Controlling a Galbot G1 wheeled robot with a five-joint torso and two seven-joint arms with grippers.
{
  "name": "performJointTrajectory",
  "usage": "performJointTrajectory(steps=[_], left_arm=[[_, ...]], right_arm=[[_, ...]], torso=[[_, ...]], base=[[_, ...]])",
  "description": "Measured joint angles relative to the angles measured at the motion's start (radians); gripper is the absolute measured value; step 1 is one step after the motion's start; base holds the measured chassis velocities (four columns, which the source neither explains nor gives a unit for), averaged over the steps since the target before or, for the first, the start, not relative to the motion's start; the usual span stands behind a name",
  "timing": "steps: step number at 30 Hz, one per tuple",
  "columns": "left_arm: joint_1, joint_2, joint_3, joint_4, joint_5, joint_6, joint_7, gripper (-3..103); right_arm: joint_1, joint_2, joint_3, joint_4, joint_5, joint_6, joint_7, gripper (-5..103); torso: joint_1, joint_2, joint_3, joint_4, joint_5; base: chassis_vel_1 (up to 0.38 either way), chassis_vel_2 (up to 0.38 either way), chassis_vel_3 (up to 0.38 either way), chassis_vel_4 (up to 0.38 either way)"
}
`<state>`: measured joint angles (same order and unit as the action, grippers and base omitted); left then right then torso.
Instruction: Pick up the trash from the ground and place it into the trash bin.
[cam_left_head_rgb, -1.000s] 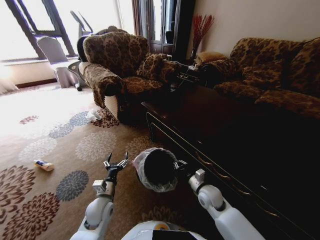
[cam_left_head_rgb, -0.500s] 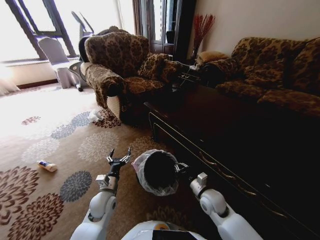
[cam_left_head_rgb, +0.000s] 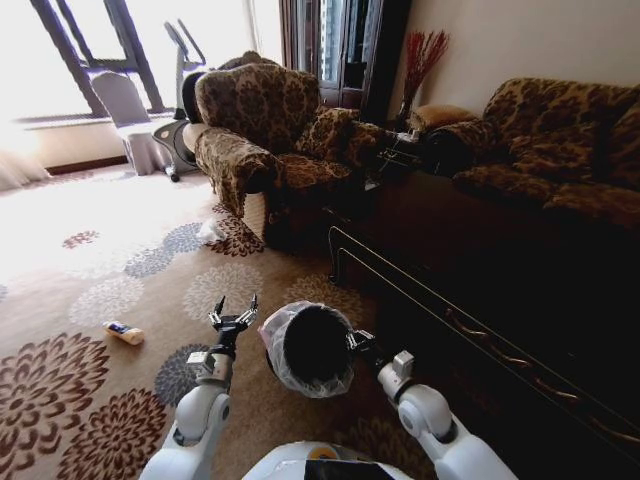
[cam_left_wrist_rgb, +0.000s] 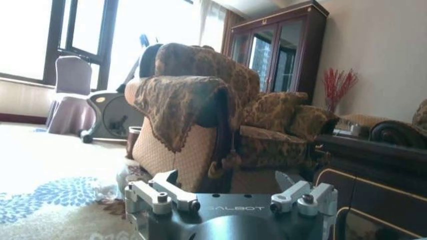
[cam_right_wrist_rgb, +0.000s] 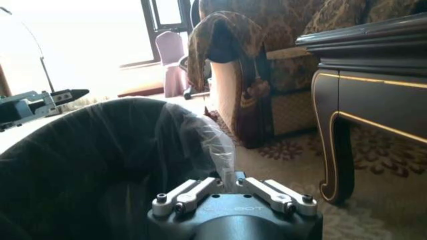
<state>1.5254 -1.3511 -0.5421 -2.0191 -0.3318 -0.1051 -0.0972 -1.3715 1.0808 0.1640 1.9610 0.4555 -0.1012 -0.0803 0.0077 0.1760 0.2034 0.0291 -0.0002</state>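
Head view: my right gripper (cam_left_head_rgb: 352, 341) is clamped on the rim of the trash bin (cam_left_head_rgb: 305, 350), which I hold off the carpet (cam_left_head_rgb: 60, 380) just ahead of the torso, at about 12 o'clock. The bin is black with a whitish translucent liner bag (cam_left_head_rgb: 275, 335) folded over its rim. My left gripper (cam_left_head_rgb: 233, 312) hovers at about 11 o'clock, just beside the bin but apart from it, its jaws spread wide and holding nothing.

Trash: a yellowish wrapper-like piece (cam_left_head_rgb: 124, 333) lies on the carpet at about 10 o'clock, well apart from both grippers. A white plastic bag (cam_left_head_rgb: 211, 232) lies farther off, near 11 o'clock, by the foot of the armchair (cam_left_head_rgb: 262, 130).

Right wrist view: the right gripper's fingers (cam_right_wrist_rgb: 257, 190) meet on the liner at the bin's rim (cam_right_wrist_rgb: 120, 112).

Left wrist view: the left gripper's fingertips (cam_left_wrist_rgb: 163, 181) stand wide apart, facing the armchair.

A dark wooden coffee table (cam_left_head_rgb: 480, 280) stands at about 2 o'clock.
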Motion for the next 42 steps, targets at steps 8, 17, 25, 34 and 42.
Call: performJointTrajectory(steps=[8,17,25,34,42], left_arm=[[0.006,-0.005,-0.006,-0.005,0.001,-0.003,-0.001,99],[0.008,-0.003,-0.012,-0.008,0.001,-0.004,-0.003,99],[0.009,-0.002,-0.011,-0.012,0.002,-0.003,-0.004,99],[0.015,0.001,-0.01,-0.016,0.003,-0.001,-0.004,99],[0.02,0.003,-0.008,-0.017,0.007,-0.012,-0.005,98]], right_arm=[[-0.005,0.0,0.006,0.003,0.0,0.01,-0.004,4],[-0.007,0.005,0.005,0.008,0.004,0.018,-0.005,4],[-0.014,0.006,0.012,0.01,0.004,0.029,-0.005,4],[-0.022,0.01,0.017,0.016,0.003,0.032,-0.005,4],[-0.032,0.012,0.022,0.019,0.001,0.033,-0.01,4]], torso=[[-0.001,-0.002,-0.001,-0.0005,0.0005],[-0.001,-0.002,-0.001,-0.0002,0.0003],[-0.001,-0.002,0.0,-0.0002,0.0003],[-0.001,-0.002,0.0,-0.0002,0.0002],[-0.001,-0.002,0.0,-0.0002,0.0003]], base=[[-0.014,0.001,0.05,0.04],[0.073,0.082,0.057,0.054],[0.101,0.104,0.115,0.107],[0.13,0.119,0.124,0.119],[0.126,0.133,0.136,0.133]])
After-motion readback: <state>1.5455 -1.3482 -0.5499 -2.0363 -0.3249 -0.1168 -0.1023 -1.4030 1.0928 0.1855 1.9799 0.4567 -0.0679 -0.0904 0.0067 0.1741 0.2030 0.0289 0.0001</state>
